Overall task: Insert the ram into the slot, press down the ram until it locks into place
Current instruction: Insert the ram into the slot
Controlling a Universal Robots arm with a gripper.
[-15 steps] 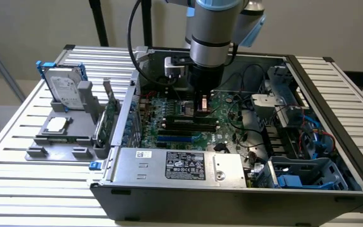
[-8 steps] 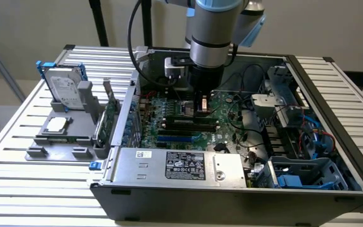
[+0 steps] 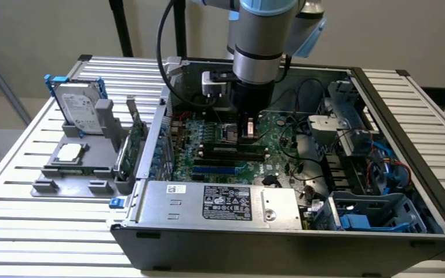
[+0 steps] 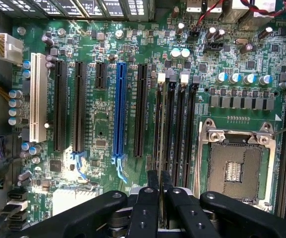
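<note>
Wrist view: gripper pinched narrow on the ram, edge-on; slot dead ahead. We judge insertion in hand; seating needs square alignment.

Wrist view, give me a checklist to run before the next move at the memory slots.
1. Gripper lined up over a memory slot: ok, over the one farthest from the processor socket.
2. Memory stick held or seated: cannot tell.
3. Cables off the slots: ok.
4. Slot end latches open: cannot tell.
</note>
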